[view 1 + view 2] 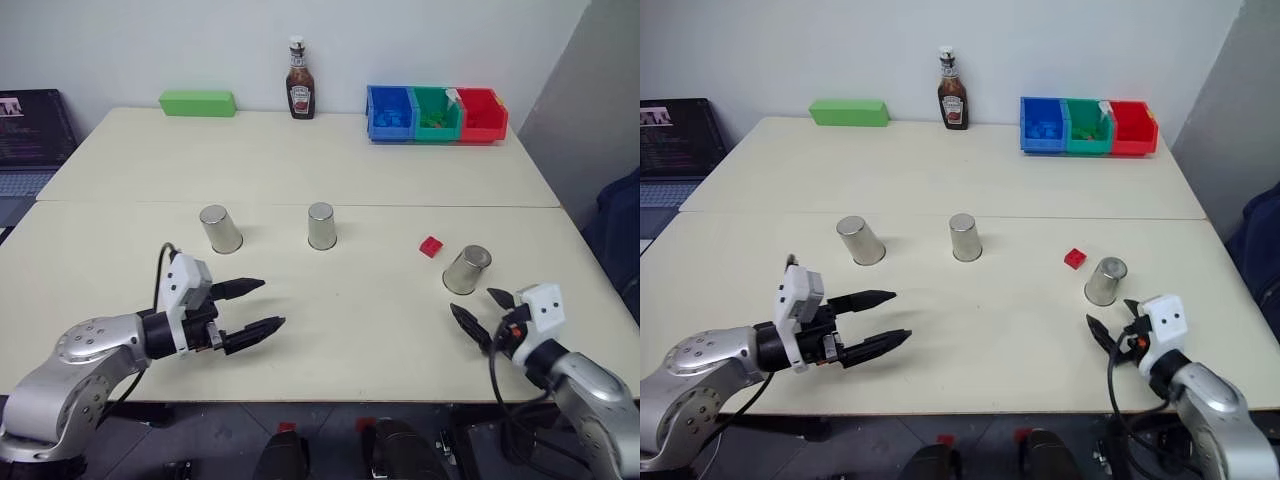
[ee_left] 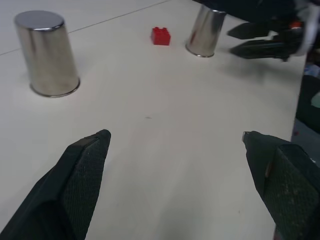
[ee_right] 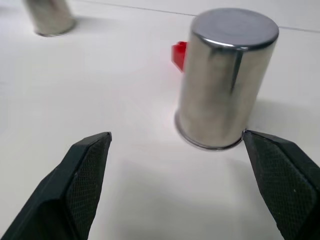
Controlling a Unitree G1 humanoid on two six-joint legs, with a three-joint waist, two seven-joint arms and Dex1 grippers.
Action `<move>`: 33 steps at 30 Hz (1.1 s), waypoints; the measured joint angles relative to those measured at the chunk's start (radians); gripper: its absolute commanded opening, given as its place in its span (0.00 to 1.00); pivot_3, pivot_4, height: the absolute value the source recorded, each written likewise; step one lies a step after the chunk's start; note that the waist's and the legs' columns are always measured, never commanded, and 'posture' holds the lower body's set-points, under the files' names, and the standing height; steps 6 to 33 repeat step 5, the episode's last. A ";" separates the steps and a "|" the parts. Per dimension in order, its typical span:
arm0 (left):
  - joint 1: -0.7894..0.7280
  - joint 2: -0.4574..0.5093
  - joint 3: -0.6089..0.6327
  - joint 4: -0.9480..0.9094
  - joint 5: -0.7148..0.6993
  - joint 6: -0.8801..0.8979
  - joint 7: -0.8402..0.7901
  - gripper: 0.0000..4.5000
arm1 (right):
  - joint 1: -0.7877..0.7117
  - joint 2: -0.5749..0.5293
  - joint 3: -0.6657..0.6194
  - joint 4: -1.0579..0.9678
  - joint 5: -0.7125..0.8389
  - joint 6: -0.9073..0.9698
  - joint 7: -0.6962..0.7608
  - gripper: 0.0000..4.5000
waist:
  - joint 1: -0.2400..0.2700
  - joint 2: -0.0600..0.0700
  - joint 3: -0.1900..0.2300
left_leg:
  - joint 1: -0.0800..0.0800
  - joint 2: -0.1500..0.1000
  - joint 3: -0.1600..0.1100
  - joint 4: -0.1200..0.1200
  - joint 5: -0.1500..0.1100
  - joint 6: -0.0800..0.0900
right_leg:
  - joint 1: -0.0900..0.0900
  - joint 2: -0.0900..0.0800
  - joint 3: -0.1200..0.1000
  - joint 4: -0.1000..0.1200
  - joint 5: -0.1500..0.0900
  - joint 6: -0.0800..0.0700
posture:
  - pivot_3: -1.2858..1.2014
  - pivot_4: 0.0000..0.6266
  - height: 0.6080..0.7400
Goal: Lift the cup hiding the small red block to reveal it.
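The small red studded plastic block [image 1: 430,246] lies bare on the pale cream table [image 1: 300,160], so the reveal looks already done. Just beside it, on the side of the robot's right arm, stands the shiny steel tapered cup [image 1: 467,269], mouth down on the table and apart from the block. I judge that this cup was the one covering the block and is set aside here so that the block can be seen.

The right pincer [image 1: 482,313] hovers close to this cup with its two black fingers spread wide and nothing between them; it touches nothing. The left pincer [image 1: 250,307] is also wide and empty, low over the near part of the table, well apart from all cups. Probably it waits only, because the task needs one arm.

Two other steel cups that look alike, one at the left [image 1: 220,228] and one in the middle [image 1: 321,225], stand mouth down and untouched.

The head views give the whole layout: a green rectangular box [image 1: 197,103], a brown ketchup bottle [image 1: 299,80] and a row of blue, green and red storage bins [image 1: 436,114] at the far edge. The right wrist view shows the block half hidden behind the cup, while the left wrist view shows a clear gap between them.
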State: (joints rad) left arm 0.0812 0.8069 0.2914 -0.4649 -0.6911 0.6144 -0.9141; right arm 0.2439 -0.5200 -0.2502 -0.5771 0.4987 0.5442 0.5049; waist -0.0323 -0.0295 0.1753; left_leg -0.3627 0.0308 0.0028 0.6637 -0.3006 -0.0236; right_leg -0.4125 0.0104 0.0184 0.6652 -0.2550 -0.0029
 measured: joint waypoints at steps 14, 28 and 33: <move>0.058 0.009 0.028 -0.032 0.007 0.009 0.020 1.00 | -0.022 -0.028 -0.003 -0.097 0.064 0.073 -0.006 0.99 | 0.003 0.000 0.000 | 0.004 0.000 -0.001 0.001 0.000 0.000 | 0.003 0.000 0.000 0.000 0.000 0.000 | 0.52 0.24 1.00; 0.058 0.009 0.028 -0.032 0.007 0.009 0.020 1.00 | -0.022 -0.028 -0.003 -0.097 0.064 0.073 -0.006 0.99 | 0.003 0.000 0.000 | 0.004 0.000 -0.001 0.001 0.000 0.000 | 0.003 0.000 0.000 0.000 0.000 0.000 | 0.52 0.24 1.00; 0.058 0.009 0.028 -0.032 0.007 0.009 0.020 1.00 | -0.022 -0.028 -0.003 -0.097 0.064 0.073 -0.006 0.99 | 0.003 0.000 0.000 | 0.004 0.000 -0.001 0.001 0.000 0.000 | 0.003 0.000 0.000 0.000 0.000 0.000 | 0.52 0.24 1.00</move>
